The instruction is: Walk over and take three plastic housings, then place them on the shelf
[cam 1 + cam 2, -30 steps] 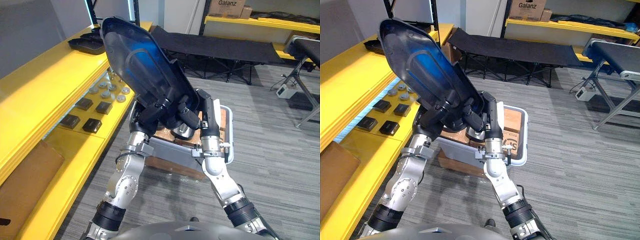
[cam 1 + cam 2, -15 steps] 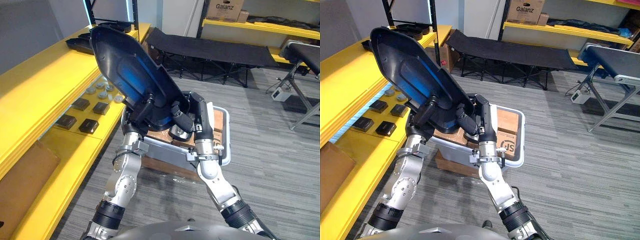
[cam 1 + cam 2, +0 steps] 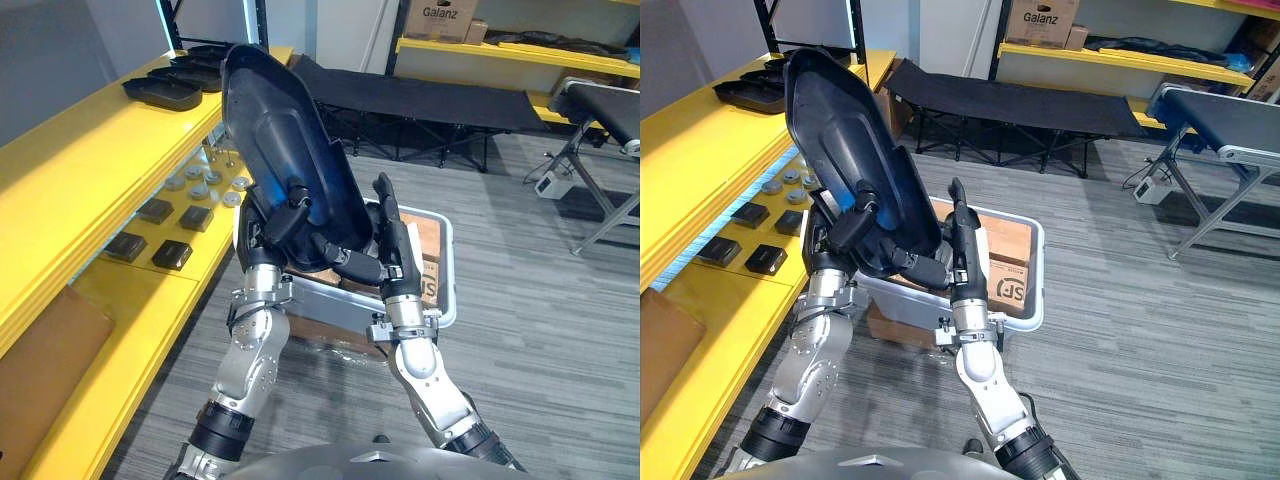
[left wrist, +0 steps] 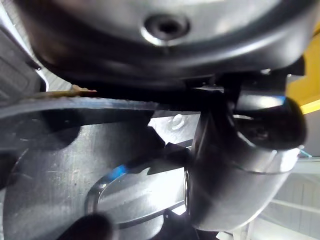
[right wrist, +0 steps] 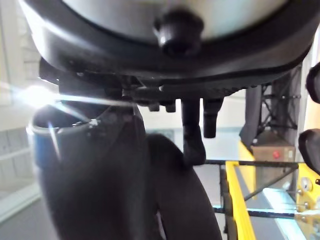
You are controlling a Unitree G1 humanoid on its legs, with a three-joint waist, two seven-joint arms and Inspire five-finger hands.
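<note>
**tam:** ok so where's the housing (image 3: 285,150) right now?

**rix:** Up in the air right over the bin (image 3: 449,280). It's standing nearly on end and leaning a bit, hollow side facing the robot. Both hands are at its lower end, and it's well clear of the bin.

**tam:** which hand is actually gripping it?

**rix:** The left hand (image 3: 285,215) for sure. It's above the bin's left side with the thumb clamped onto the hollow face. The other fingers go round the back where I can't see them. The left wrist cam shows the same thing, thumb pressed flat on the plastic.

The right hand (image 3: 395,255) is more of a prop. Its fingers point straight up along the housing's right edge, over the middle of the bin. The thumb sticks out sideways across the lower rim. As far as I can tell, nothing on that hand is curled round the housing.

**tam:** anything in the bin?

**rix:** Brown cardboard boxes (image 3: 425,240).

**tam:** and around it?

**rix:** A yellow shelf (image 3: 90,170) runs along the left of the bin. The other housings (image 3: 165,90) sit on its top level, way past the bin's far left corner. The lower level has small black blocks (image 3: 172,254) and some grey discs (image 3: 205,180), left of the bin. A black cot (image 3: 420,100) stands behind the bin.
</note>
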